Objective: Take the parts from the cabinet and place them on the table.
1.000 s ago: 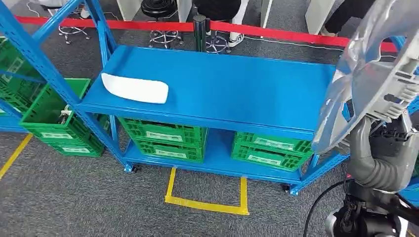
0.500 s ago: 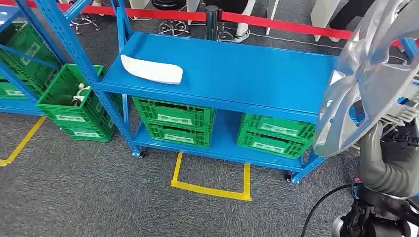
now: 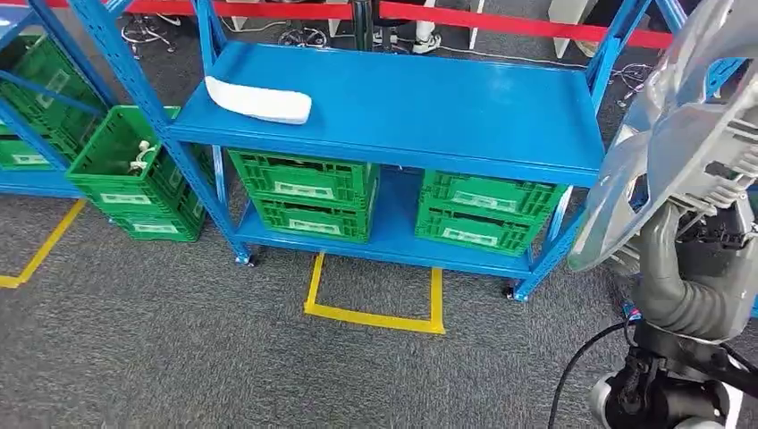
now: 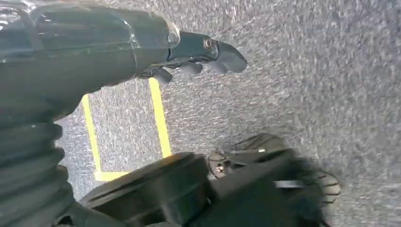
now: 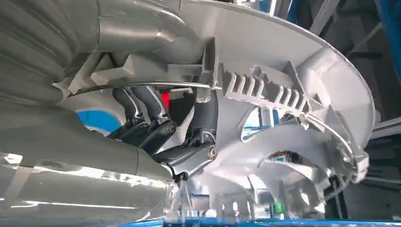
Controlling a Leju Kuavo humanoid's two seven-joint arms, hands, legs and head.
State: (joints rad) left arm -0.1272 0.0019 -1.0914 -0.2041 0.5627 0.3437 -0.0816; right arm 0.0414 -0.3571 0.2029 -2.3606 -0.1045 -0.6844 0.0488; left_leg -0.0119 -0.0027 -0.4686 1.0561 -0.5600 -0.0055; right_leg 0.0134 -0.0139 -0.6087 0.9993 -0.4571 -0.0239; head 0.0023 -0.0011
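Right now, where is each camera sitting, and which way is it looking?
Head view: high on the robot, looking down at the blue rack, green crates, and the right arm holding up the silver wheel cover.
Left wrist view: behind the left hand, facing grey carpet and the yellow floor tape.
Right wrist view: behind the right hand, its fingers gripping the wheel cover.
Shared: the wheel cover; the yellow tape.

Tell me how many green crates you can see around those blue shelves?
About 8, though stacks make the count unsure. Two stacked crates bottom left of the blue shelf unit, two bottom right, two on the floor beside it, at least two on the far-left rack; others may be hidden.
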